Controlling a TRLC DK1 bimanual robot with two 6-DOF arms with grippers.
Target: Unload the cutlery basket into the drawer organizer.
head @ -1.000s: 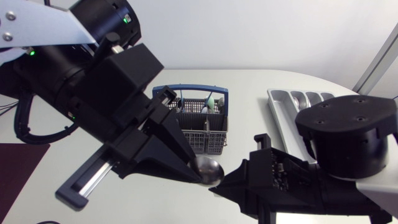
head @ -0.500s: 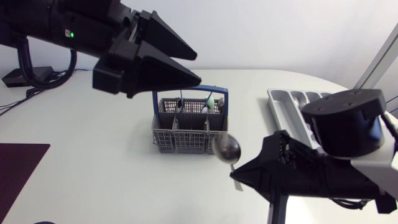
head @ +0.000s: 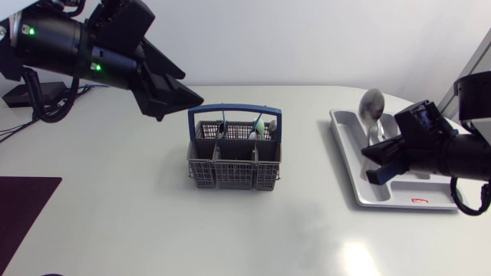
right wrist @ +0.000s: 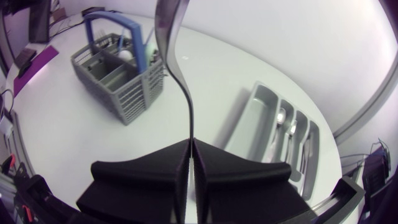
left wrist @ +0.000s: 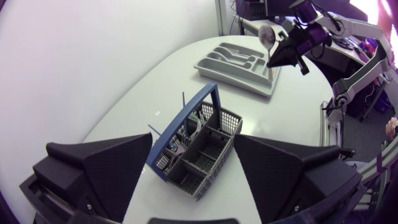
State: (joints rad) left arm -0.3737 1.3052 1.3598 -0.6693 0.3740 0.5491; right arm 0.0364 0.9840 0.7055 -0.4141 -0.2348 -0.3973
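Right pincer [right wrist: 191,146] swung spoon [head: 372,103] over organizer [head: 391,201]; left pincer [left wrist: 193,138] withdrawn high, spread.

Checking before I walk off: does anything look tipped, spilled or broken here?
Nothing stands out. The basket stands upright on the table, the organizer lies flat, and the right gripper holds a spoon by its handle.
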